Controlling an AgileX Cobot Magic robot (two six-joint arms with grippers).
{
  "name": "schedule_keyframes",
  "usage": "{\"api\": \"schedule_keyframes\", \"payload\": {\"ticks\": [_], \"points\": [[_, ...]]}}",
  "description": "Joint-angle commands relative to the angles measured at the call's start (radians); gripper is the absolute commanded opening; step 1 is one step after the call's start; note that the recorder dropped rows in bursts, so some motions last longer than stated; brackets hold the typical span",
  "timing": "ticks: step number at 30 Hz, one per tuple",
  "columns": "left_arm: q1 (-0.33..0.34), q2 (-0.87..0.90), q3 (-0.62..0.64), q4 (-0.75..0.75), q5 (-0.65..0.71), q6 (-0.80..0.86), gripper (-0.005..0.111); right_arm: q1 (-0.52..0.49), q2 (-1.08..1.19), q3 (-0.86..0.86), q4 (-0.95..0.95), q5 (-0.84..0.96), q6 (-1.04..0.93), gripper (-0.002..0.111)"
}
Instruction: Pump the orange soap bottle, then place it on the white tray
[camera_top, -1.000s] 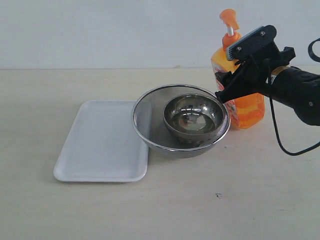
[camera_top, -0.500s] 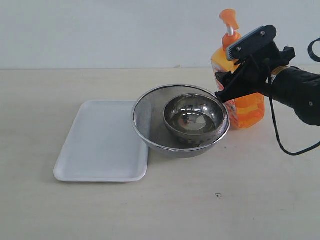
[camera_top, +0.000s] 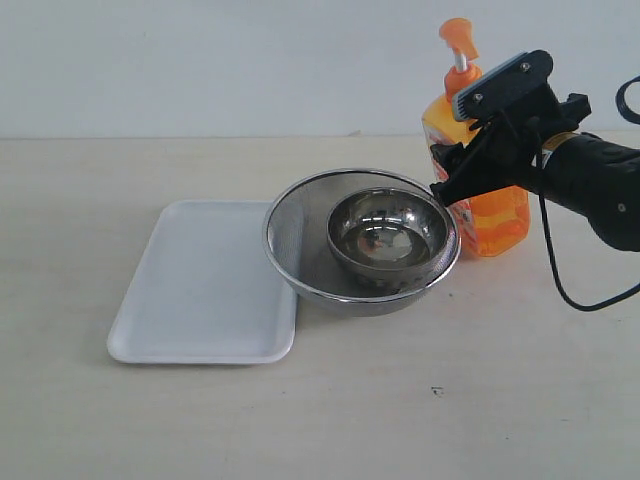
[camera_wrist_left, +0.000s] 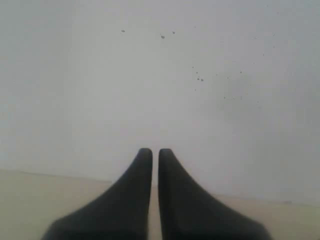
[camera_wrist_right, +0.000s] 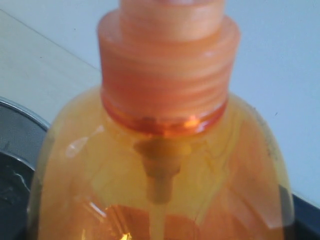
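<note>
Position of the orange soap bottle (camera_top: 495, 215): upright on the table (camera_top: 450, 400), at the far right, just behind and to the right of the round mesh strainer (camera_top: 290, 240). Its base sits on the tabletop and its pump head (camera_top: 458, 32) is raised on the white stem. The white tray (camera_top: 200, 290) lies flat on the left, with its right edge tucked under the strainer's rim. Tray and bottle are well apart, with the strainer between them. A steel bowl (camera_top: 385, 235) sits inside the strainer.

Right gripper (camera_top: 450, 150): it reaches in from the right edge at the height of the bottle's shoulder. Its jaws are spread wide, one finger above and one below in the exterior view, and they appear closed against the bottle's body. In the right wrist view the bottle fills the picture (only its threaded orange collar (camera_wrist_right: 167, 75) and translucent shoulder show, and parts of the dark fingers in the lower corners), so contact at the pads cannot be checked there.

Left gripper (camera_wrist_left: 155, 152): seen only in its own wrist view, facing a blank pale wall. Its two dark fingers are nearly together with a thin slit between them, and it holds nothing.
</note>
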Motion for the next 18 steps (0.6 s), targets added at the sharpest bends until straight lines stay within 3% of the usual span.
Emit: {"api": "schedule_keyframes", "payload": {"ticks": [1,5,9,18], "points": [[-0.005,0.083,-0.028,0.003,0.034,-0.054,0.005,-0.006,-0.019,-0.011,-0.012,-0.079,-0.017,0.0],[-0.047,0.206,-0.135,0.003,0.146,-0.022,0.005,-0.006,-0.019,-0.011,-0.012,-0.079,-0.019,0.0],[-0.171,0.313,-0.193,0.003,0.095,0.1,0.005,-0.006,-0.019,-0.011,-0.012,-0.079,-0.019,0.0],[-0.33,0.482,-0.267,0.079,0.005,0.11,0.005,-0.006,-0.019,-0.011,-0.012,-0.079,-0.021,0.0]]}}
